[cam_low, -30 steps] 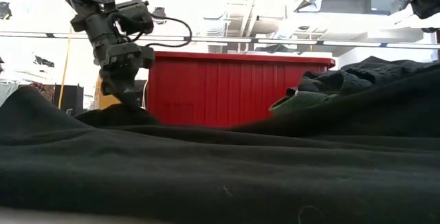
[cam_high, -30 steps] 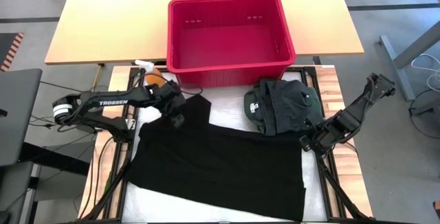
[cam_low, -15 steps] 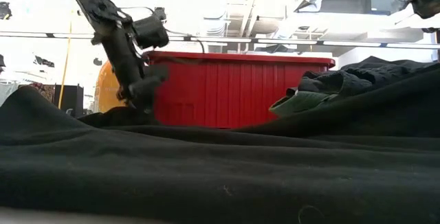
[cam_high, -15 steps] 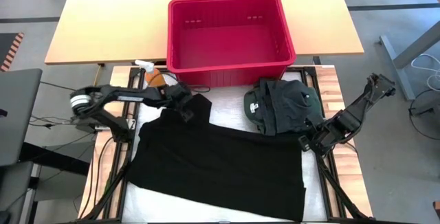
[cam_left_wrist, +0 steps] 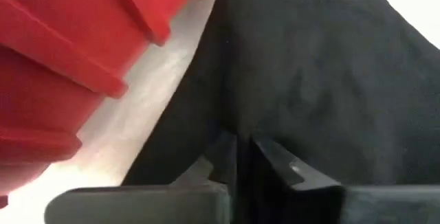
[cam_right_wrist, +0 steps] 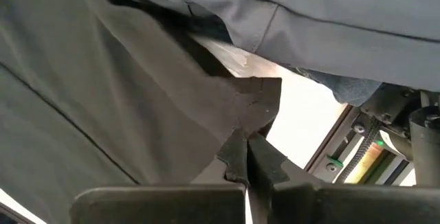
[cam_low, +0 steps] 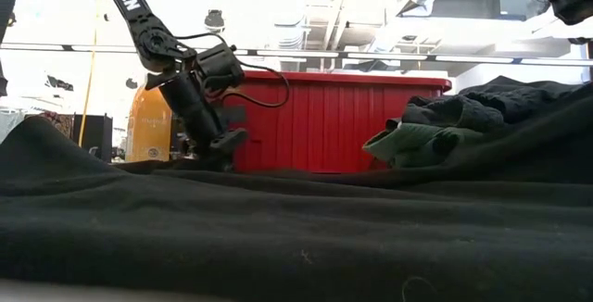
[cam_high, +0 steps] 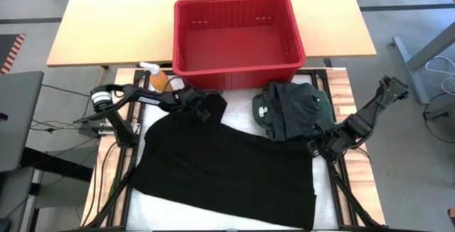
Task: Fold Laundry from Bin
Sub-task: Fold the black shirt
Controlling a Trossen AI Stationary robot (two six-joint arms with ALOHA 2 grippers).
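Here the black cloth (cam_high: 227, 168) lies spread over the bench (cam_high: 341, 82), near side of the red bin (cam_high: 238, 33), with a green and charcoal pile (cam_high: 291, 109) bunched at its far right. Both far corners look pinched, so the step is likely spreading or starting a fold, and it will go best if the two arms move together, keep the edge taut without stretching it, and lift only enough to clear the fabric below. The left claw (cam_high: 201, 107) sits at the far-left corner just beside the bin's near wall, its fingers (cam_left_wrist: 275, 162) drawn almost together on the dark fabric, the arm reaching in low from the left. The right claw (cam_high: 316, 146) is at the far-right corner beside the pile, closed tight on a point of cloth, its arm folded back toward the right edge.
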